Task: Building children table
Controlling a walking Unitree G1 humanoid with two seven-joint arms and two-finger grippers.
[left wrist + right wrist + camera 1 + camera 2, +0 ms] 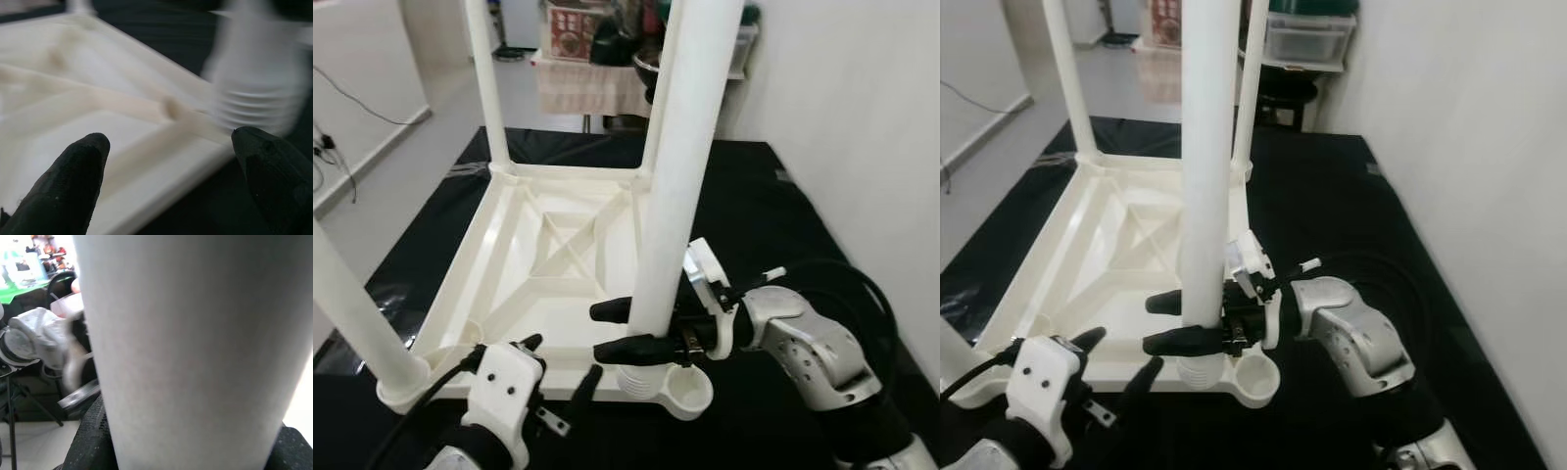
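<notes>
1. The children's table, a cream-white plastic tabletop (524,259) with moulded ribs, lies upside down on a table with a black cover; three white plastic legs already stand in its corner sockets.
2. The right end effector (622,328) is clamped on the fourth leg, a white cylindrical plastic tube (680,147), just above its ribbed threaded base, which sits at the near right corner of the tabletop beside an open round socket (690,390).
3. The left end effector (558,367) hovers with fingers spread above the near edge of the tabletop, gripping nothing.
4. Judged step: seating the fourth leg. It should go best with the tube kept vertical over the socket and pressed or turned straight down; a tilt would probably jam the ribs.
5. The left end effector could brace the near edge so the tabletop does not slide on the cover.
6. Open room: a white wall (1469,147) runs along the right side of the cover, leaving a bare black strip there; the tall leg at the near left corner (352,313) limits left-arm sweep.
</notes>
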